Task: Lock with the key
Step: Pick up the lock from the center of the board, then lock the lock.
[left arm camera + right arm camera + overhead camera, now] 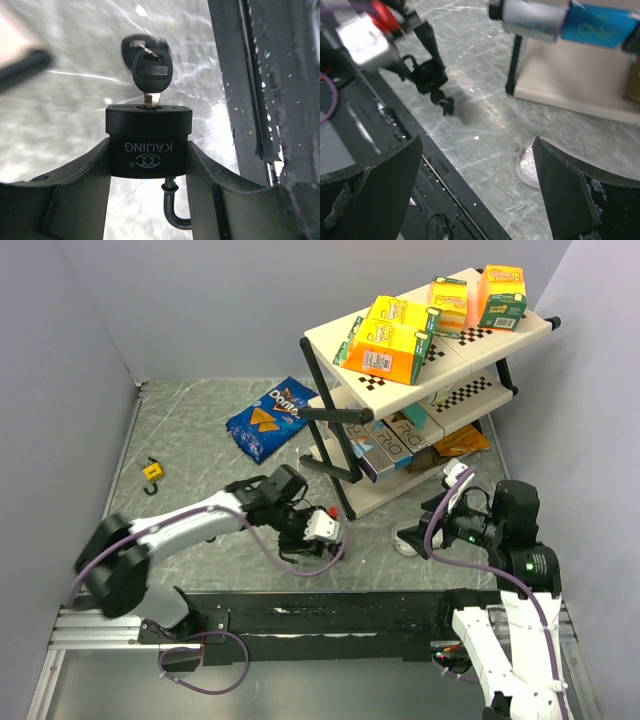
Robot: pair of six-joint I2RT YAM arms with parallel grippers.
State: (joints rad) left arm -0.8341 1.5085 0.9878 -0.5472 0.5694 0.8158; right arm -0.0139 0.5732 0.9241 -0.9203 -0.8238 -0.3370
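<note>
Left pincer [148,156] clamps padlock [148,142], key [151,70] inserted, shackle [172,209] partly cropped; right pincer [476,146] gapes.

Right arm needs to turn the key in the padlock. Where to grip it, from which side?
On the key, pinch the flat black head across its broad faces, coming end-on from opposite the padlock: blade is buried, left gripper clamps the body's sides.
</note>
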